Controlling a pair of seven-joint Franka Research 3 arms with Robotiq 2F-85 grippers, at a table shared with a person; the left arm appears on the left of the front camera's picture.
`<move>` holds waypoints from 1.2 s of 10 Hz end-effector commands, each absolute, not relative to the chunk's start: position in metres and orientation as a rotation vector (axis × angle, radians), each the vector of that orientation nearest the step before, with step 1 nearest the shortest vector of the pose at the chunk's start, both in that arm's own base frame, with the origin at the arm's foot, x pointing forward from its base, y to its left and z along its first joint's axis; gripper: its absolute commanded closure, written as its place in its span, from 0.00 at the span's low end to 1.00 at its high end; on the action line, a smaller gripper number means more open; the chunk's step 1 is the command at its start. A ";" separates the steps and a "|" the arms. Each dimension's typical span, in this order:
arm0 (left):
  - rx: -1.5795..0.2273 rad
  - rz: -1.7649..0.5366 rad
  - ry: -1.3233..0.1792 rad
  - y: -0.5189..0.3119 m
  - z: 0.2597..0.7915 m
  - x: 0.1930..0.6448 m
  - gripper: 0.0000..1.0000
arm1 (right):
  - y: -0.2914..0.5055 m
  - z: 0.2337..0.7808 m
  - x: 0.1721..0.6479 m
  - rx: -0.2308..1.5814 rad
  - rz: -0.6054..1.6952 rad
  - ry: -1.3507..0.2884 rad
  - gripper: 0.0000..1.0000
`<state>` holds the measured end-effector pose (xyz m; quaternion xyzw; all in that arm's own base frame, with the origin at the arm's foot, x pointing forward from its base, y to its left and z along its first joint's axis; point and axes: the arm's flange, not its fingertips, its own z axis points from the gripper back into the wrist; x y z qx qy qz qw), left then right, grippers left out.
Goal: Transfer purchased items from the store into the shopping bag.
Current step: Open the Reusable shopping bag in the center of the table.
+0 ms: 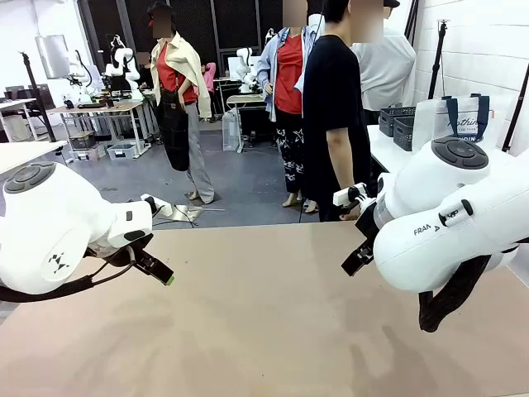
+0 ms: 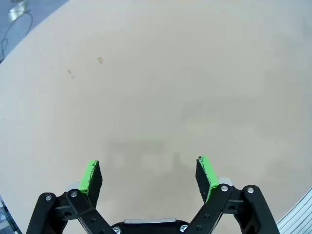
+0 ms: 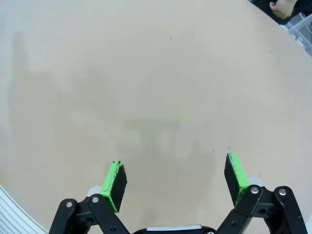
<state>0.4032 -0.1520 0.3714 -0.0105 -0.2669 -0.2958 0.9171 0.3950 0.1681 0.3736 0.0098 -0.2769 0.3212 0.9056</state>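
Tan table top (image 1: 264,322) lies flat under both arms. Over a bare part of it hangs the left gripper (image 2: 148,168). Its two green pads (image 2: 90,175) are wide apart and there is nothing between them. The right gripper (image 3: 175,170) hangs over the table too. Its jaws are wide as well and it holds nothing. In the front view both grippers point in toward the middle of the table, one from each side.

The shopping bag (image 1: 453,124) stands upright on a white side table (image 1: 388,153) at the far right. It is behind the right arm (image 1: 446,223) and just beside some dark baskets (image 1: 398,122). It is well apart from both grippers, but nearer to the right one.

A person in a black shirt (image 1: 332,99) stands at the far side of the tan table, left of the bag. A hand (image 3: 282,7) shows in the top corner of the right wrist view.
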 end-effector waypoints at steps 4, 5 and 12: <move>-0.022 -0.606 -0.549 -0.151 0.371 0.403 0.00 | 0.168 0.374 0.395 0.021 0.663 -0.572 0.00; -0.022 -0.606 -0.549 -0.151 0.371 0.403 0.00 | 0.168 0.374 0.395 0.021 0.663 -0.572 0.00; -0.022 -0.606 -0.549 -0.151 0.371 0.403 0.00 | 0.168 0.374 0.395 0.021 0.663 -0.572 0.00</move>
